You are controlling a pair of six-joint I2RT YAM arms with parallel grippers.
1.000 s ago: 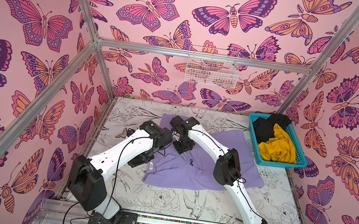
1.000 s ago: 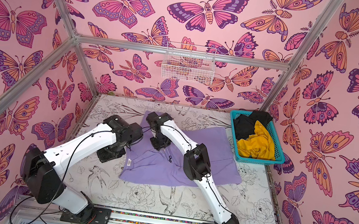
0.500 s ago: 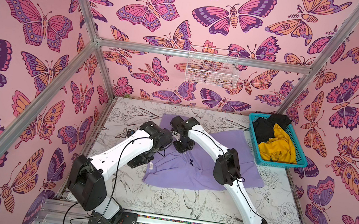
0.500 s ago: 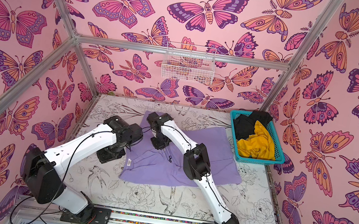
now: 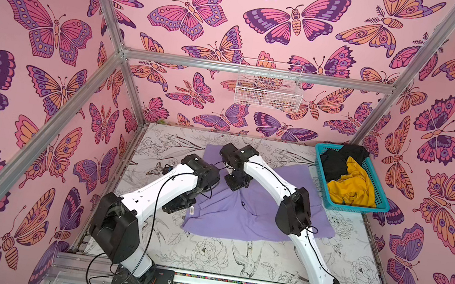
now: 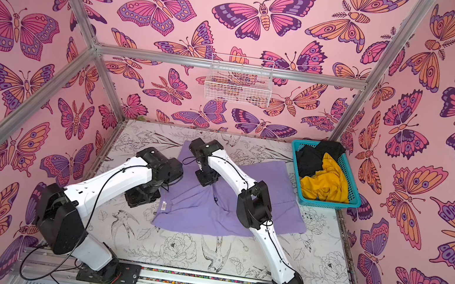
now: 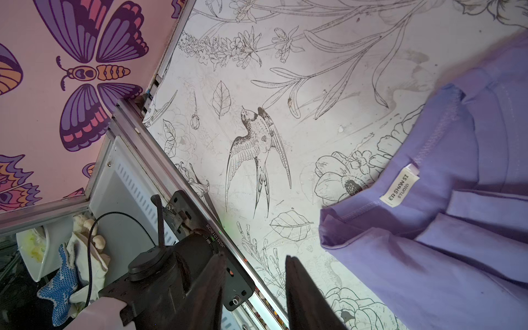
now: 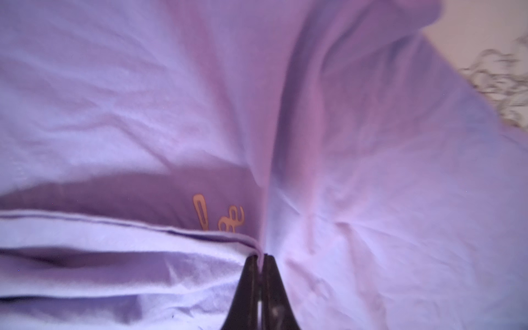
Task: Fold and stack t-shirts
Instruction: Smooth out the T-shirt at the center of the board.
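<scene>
Right wrist view is filled by the lavender-purple t-shirt [image 8: 128,100], a ridge of which is pinched between the closed jaws of the right gripper [image 8: 261,257]. The cloth is drawn up into the grip, presumably so that a fold can be lifted and carried across. In both top views the shirt is seen spread and rumpled over the middle of the table [image 5: 202,256], reaching toward its far edge, and the pinch is placed on the shirt's far part. The left gripper [image 7: 254,258] is held with its jaws apart and nothing between them, just beside the collar end and its neck label [image 7: 400,185], probably in readiness for a matching grasp. The mustard-yellow t-shirt [image 5: 352,187] and the black t-shirt [image 5: 337,163] are left crumpled in the teal basket [image 5: 364,209] at the table's far right corner, so neither is judged folded yet.
</scene>
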